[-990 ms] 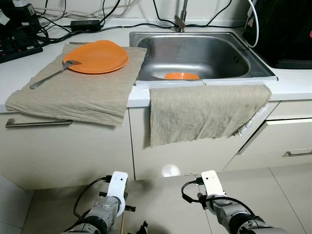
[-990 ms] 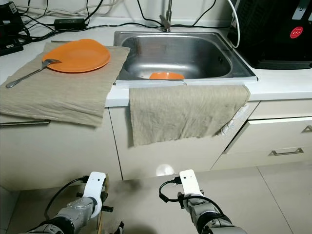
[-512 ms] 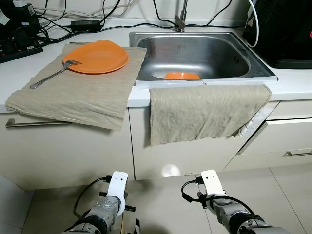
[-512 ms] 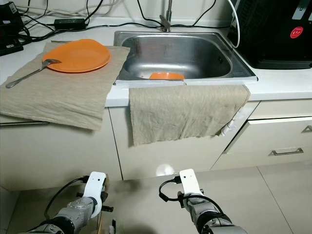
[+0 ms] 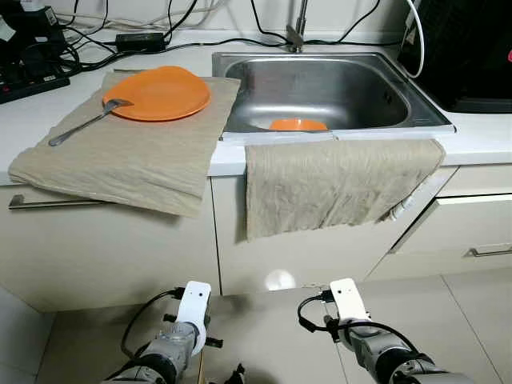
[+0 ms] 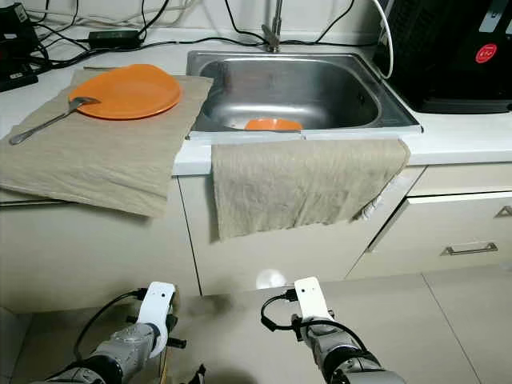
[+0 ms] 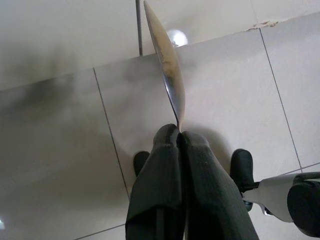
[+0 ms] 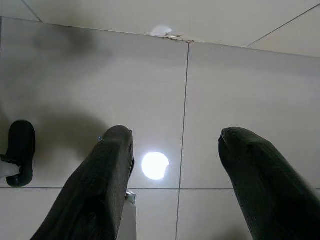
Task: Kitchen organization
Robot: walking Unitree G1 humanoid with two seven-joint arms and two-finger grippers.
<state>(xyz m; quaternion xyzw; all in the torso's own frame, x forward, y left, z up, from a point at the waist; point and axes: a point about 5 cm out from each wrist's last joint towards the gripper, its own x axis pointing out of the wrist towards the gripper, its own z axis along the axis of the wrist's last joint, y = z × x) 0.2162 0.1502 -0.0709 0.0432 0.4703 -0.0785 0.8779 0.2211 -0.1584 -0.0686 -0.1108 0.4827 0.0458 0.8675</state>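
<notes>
An orange plate (image 5: pixel 158 93) lies on a beige cloth (image 5: pixel 120 160) on the counter, with a metal fork or spoon (image 5: pixel 84 126) leaning on its rim. A second orange dish (image 5: pixel 298 125) sits in the steel sink (image 5: pixel 320 84). Both arms hang low over the tile floor. My left gripper (image 7: pixel 179 132) is shut on a thin metal utensil (image 7: pixel 167 65), seen edge-on and pointing toward the cabinet base. My right gripper (image 8: pixel 175 137) is open with nothing between its fingers.
Another beige cloth (image 5: pixel 336 180) hangs over the sink's front edge and down the cabinet. A black appliance (image 5: pixel 472 48) stands at the right; a power strip and cables (image 5: pixel 32 72) lie at the back left. Drawers (image 5: pixel 472 240) are partly pulled out at the right.
Almost nothing differs. A dark thing at the picture's bottom edge wobbles slightly; the front edge of the cloth under the plate hangs a little lower, but the plate stays put.
</notes>
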